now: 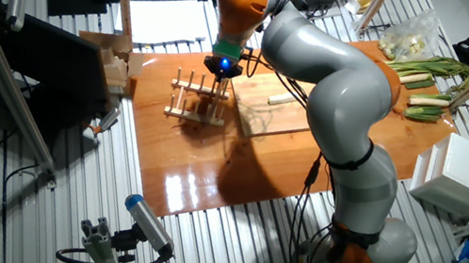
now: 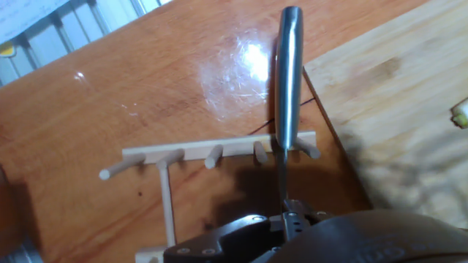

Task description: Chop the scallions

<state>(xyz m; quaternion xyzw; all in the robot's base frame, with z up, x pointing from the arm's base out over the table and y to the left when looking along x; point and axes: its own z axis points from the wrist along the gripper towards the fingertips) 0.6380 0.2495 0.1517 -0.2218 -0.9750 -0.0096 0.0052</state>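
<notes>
The robot's gripper hung just above a small wooden peg rack on the shiny brown table top. In the hand view, a knife with a long silver metal handle stood in the rack, between two of the pegs near the right end. The handle pointed up and away from the camera. The dark gripper sat low in that view, right by the near end of the knife. The jaws were squeezed shut on the knife's thin blade.

A light wooden cutting board lay just to the right of the rack, close beside it. On the board lay the scallion piece, a short, pale stalk, well apart from the gripper. In the hand view only a tiny pale bit showed at the right edge, on the board.

At the far right side of the table lay long green scallion stalks, away from the board.
</notes>
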